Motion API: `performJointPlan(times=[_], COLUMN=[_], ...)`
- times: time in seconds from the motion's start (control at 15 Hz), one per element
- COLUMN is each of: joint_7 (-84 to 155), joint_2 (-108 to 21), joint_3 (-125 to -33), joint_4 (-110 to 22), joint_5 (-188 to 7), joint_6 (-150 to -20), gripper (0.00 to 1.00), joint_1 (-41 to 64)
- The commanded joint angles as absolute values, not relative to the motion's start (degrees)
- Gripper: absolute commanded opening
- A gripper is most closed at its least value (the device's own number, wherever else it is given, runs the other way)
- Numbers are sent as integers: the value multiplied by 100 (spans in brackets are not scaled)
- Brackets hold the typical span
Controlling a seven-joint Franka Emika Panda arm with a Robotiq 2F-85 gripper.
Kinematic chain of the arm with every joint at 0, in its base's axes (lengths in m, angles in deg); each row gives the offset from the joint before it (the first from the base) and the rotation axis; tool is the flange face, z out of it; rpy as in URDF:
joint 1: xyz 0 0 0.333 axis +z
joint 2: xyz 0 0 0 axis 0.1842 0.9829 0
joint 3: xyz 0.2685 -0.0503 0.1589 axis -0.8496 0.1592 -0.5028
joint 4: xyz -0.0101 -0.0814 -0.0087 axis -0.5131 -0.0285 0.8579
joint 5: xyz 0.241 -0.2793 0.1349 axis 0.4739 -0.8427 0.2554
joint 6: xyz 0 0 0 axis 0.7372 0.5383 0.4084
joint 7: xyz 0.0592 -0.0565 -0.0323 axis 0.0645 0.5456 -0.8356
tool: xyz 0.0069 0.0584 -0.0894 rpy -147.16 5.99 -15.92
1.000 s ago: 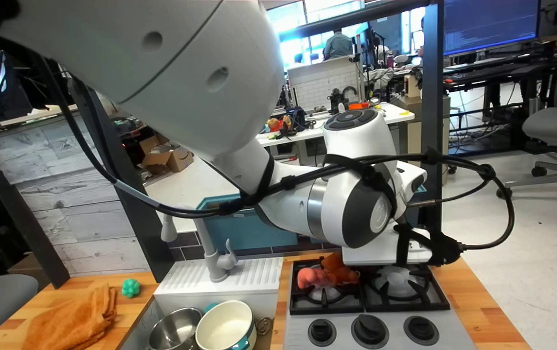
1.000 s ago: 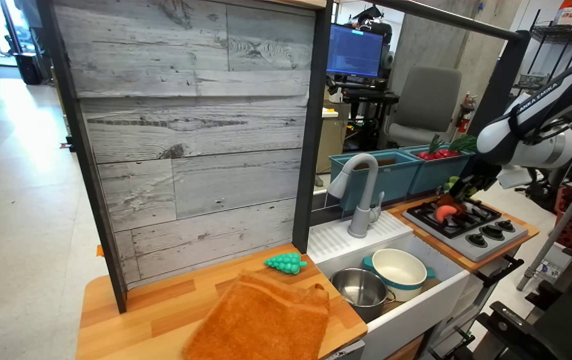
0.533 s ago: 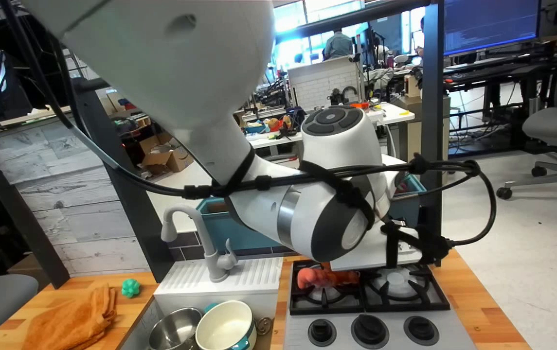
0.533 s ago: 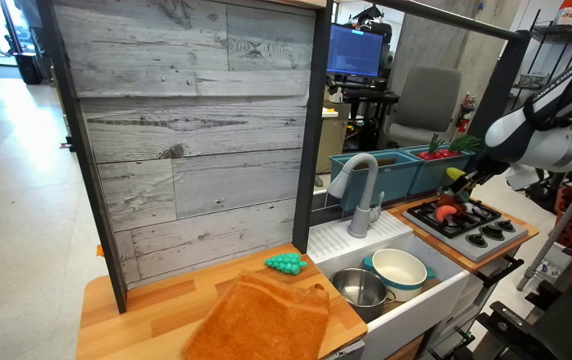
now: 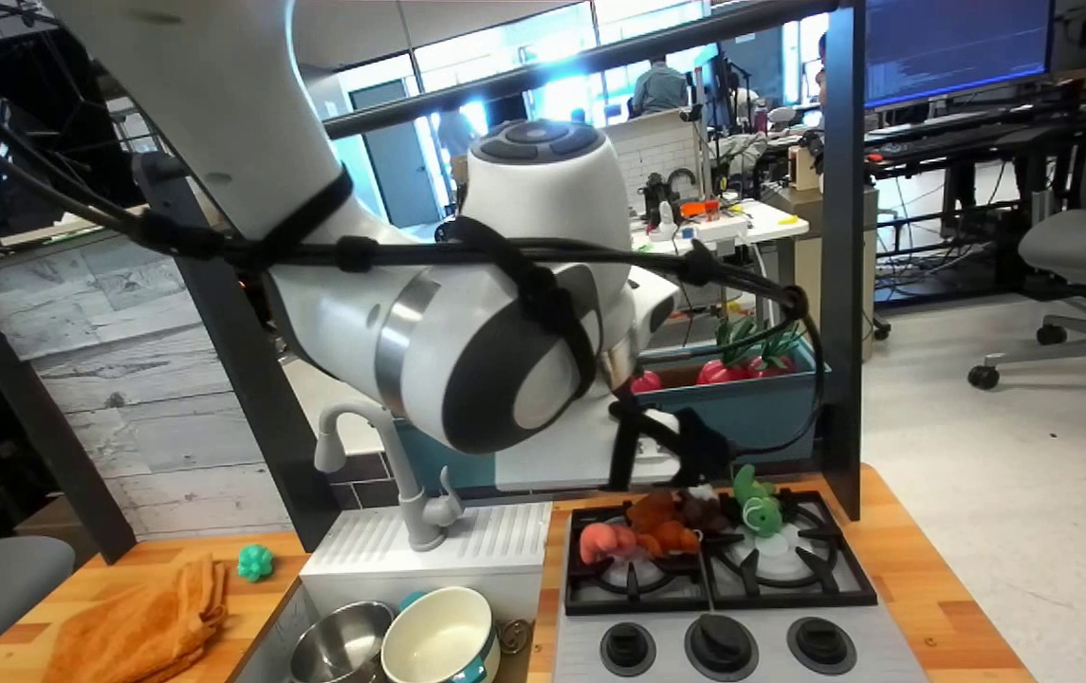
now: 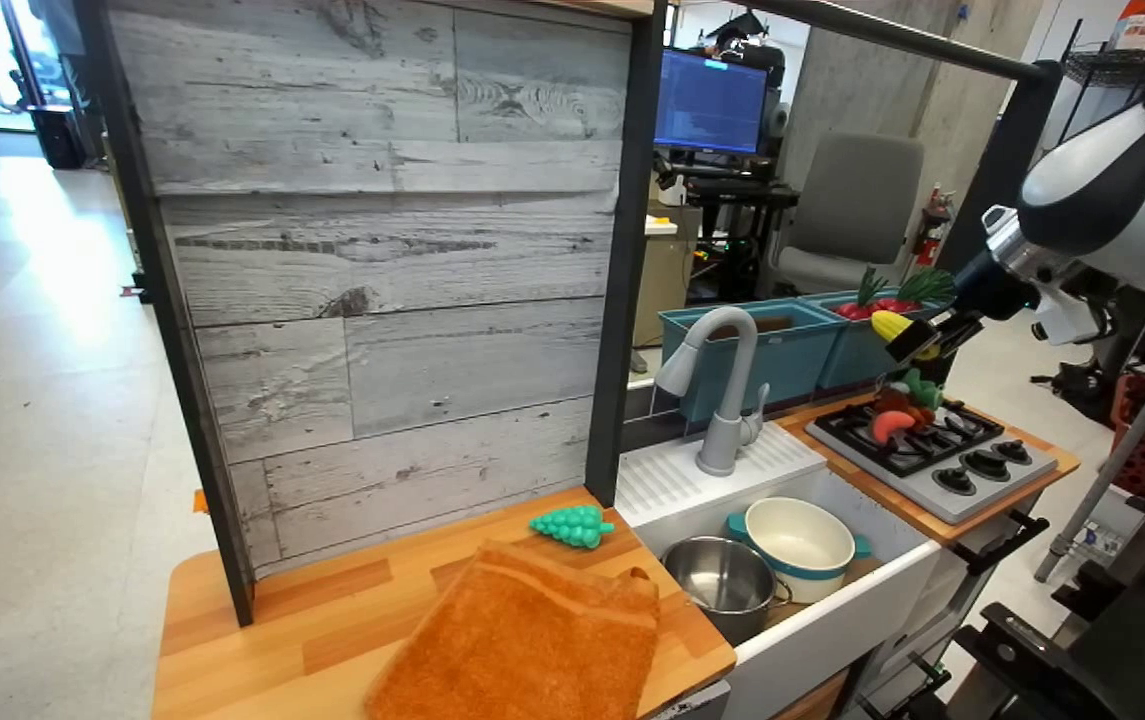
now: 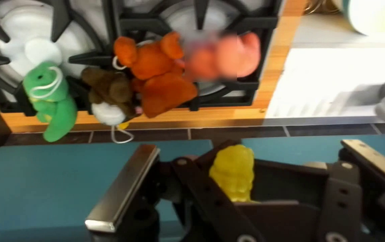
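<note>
Corn [image 7: 235, 171] in pincer [image 6: 922, 344], monitor text [image 6: 710, 100] illegible

On the wooden countertop [image 6: 332, 600], an orange cloth [image 6: 542, 640] and a green toy [image 6: 572, 525] are found to one side of the sink [image 6: 862, 615]; to its opposite side, a stovetop [image 5: 772, 650] is seated, on which a green plush [image 7: 58, 107], brown plush [image 7: 110, 84], orange plush [image 7: 155, 62] and pink toy [image 7: 234, 57] are borne.

There are three knobs [image 5: 721, 647], two pots [image 6: 799, 532], one yellow toy [image 7: 233, 172].
</note>
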State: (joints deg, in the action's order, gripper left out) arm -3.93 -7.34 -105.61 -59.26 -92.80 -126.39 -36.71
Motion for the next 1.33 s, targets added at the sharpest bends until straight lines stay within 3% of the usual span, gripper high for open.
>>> performJointPlan(times=[0.0, 0.33, 0.8, 1.27], joint_7=[-366, 228, 2076, 2603], joint_2=[-1440, -1526, -519, 353], joint_3=[-11021, -10427, -8728, -8381], joint_4=[-7055, -7268, -5766, -4577], joint_5=[-9423, -9271, -9127, -9081], joint_6=[-12217, -11867, -10785, -9490], gripper=[0, 0, 0, 0], joint_1=[-3959, -2599, 92, 612])
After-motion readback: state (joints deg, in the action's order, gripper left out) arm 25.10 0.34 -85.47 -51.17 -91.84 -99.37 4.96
